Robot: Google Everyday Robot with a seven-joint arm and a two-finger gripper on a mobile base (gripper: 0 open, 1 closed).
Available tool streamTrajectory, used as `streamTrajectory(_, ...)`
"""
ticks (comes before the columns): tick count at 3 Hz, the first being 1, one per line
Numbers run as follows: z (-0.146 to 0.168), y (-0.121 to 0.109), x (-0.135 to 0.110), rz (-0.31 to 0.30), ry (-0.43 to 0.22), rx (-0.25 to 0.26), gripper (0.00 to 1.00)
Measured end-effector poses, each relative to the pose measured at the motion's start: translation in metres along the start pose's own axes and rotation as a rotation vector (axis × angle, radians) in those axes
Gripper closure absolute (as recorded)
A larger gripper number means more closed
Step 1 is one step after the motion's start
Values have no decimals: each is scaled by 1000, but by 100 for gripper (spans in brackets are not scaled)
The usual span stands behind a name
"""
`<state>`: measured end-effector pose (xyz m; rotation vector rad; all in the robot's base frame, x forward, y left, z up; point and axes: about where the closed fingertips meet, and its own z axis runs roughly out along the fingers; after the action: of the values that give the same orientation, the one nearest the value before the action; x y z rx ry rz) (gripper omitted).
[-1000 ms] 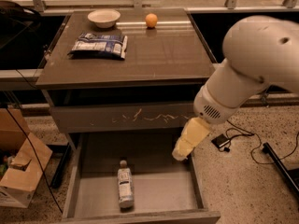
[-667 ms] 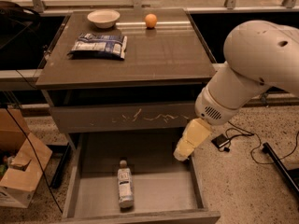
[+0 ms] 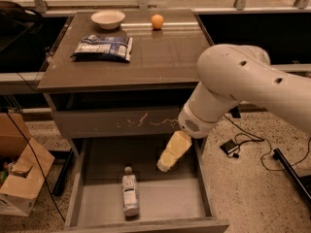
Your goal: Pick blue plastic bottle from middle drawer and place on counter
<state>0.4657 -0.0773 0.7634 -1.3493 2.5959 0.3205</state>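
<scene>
The blue plastic bottle (image 3: 129, 194) lies on its side on the floor of the open middle drawer (image 3: 167, 200), cap pointing to the back, left of centre. My gripper (image 3: 165, 163) hangs over the drawer's right half, pointing down and left, above and to the right of the bottle and apart from it. It holds nothing that I can see. The white arm (image 3: 238, 86) reaches in from the right. The counter (image 3: 160, 52) is the cabinet's grey-brown top above the drawers.
On the counter lie a blue-white snack bag (image 3: 103, 46), a white bowl (image 3: 108, 18) and an orange (image 3: 157, 21). The closed upper drawer front (image 3: 112, 124) has white scratch marks. A cardboard box (image 3: 19, 178) stands on the floor at left; cables (image 3: 238, 144) lie at right.
The arm has swung left, so the gripper has moved from beside the drawer's right wall to over the drawer's inside, nearer the bottle. The bottle has not moved.
</scene>
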Motion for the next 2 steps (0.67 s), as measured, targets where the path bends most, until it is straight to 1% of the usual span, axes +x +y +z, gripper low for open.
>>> streamTrajectory(1, 56, 7, -10, 73, 7, -55, 0)
streamTrajectory(2, 112, 18, -16, 150, 21, -75, 0)
